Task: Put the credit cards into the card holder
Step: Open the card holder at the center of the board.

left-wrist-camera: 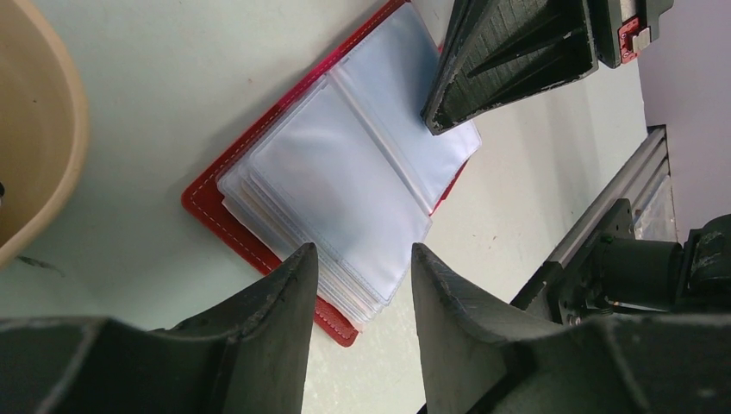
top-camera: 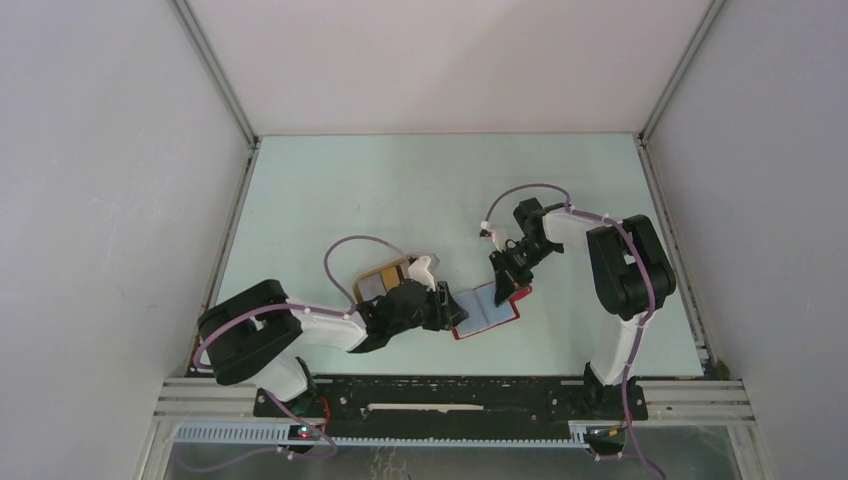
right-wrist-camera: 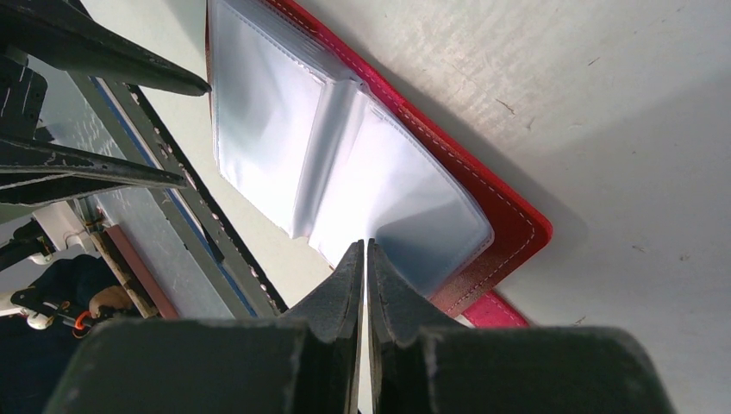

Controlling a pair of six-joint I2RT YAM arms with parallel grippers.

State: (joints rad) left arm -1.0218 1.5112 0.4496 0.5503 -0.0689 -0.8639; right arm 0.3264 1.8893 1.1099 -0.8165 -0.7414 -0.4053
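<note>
The card holder [top-camera: 487, 310] lies open on the table [top-camera: 400, 190], clear sleeves [left-wrist-camera: 345, 181] up. The left arm reaches low to the right. The left gripper [left-wrist-camera: 358, 259] is half-open, holding nothing, over the holder's edge. The right arm folds inward. The right gripper [right-wrist-camera: 364, 246] is closed, its tips at a sleeve edge. The cards [top-camera: 380, 281] lie in the tray [left-wrist-camera: 52, 129].

Top view high, looking down; both wrist views close, share card holder [left-wrist-camera: 345, 181]

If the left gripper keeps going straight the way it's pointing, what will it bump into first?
Most likely the card holder. The left gripper points with open jaws at the near edge of its clear pockets. How close it is, I can't tell.
</note>
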